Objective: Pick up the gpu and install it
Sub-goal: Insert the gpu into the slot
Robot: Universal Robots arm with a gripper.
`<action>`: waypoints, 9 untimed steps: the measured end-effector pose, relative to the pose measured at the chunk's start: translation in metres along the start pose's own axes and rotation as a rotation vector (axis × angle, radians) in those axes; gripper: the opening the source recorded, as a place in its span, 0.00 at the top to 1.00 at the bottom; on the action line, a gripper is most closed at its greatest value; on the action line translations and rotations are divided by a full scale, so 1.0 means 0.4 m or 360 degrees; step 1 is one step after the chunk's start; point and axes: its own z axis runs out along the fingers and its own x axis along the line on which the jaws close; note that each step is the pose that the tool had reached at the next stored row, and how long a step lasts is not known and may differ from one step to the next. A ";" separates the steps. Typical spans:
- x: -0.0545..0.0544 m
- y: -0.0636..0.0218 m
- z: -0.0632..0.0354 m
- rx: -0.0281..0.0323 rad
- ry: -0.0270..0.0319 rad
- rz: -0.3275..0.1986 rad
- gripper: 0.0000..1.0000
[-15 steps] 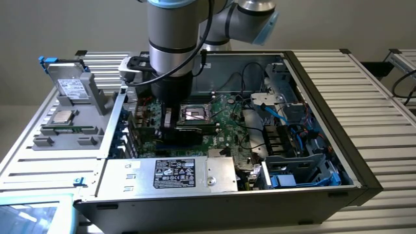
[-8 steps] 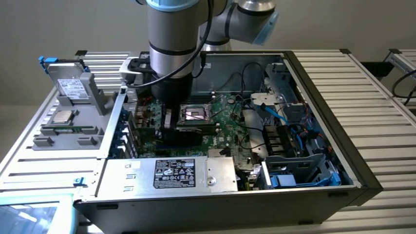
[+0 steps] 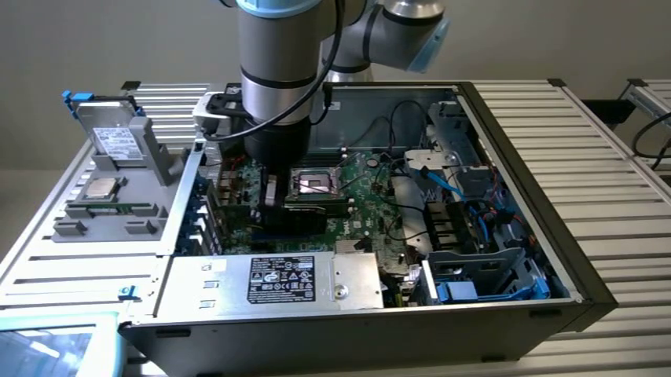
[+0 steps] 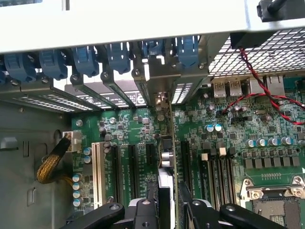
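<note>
Vertically, arm (image 3: 275, 55) reaches down, jaws gripping gpu (image 4: 166, 160).

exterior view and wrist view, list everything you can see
computer case: one, black and grey, open on the slatted table
motherboard: one, green, inside the case
power supply: one, silver with black label, case's near edge
slot latches: a row, blue, along the case wall
fixture: one, grey, exterior view's left of the case
processor chip: one, silver, on the fixture
gpu: one, black with green edge, edge-on over the expansion slots
arm: one, grey, reaching into the case
tool: one, black, closed on the gpu
</note>
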 end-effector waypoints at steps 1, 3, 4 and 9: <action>0.000 0.000 -0.002 0.00003 -0.00008 0.0000 0.72; 0.000 0.002 -0.009 0.00011 -0.00026 0.0000 0.72; 0.000 0.002 -0.013 0.00004 -0.00008 0.0000 0.72; 0.001 0.003 -0.013 0.00000 0.00001 0.0000 0.72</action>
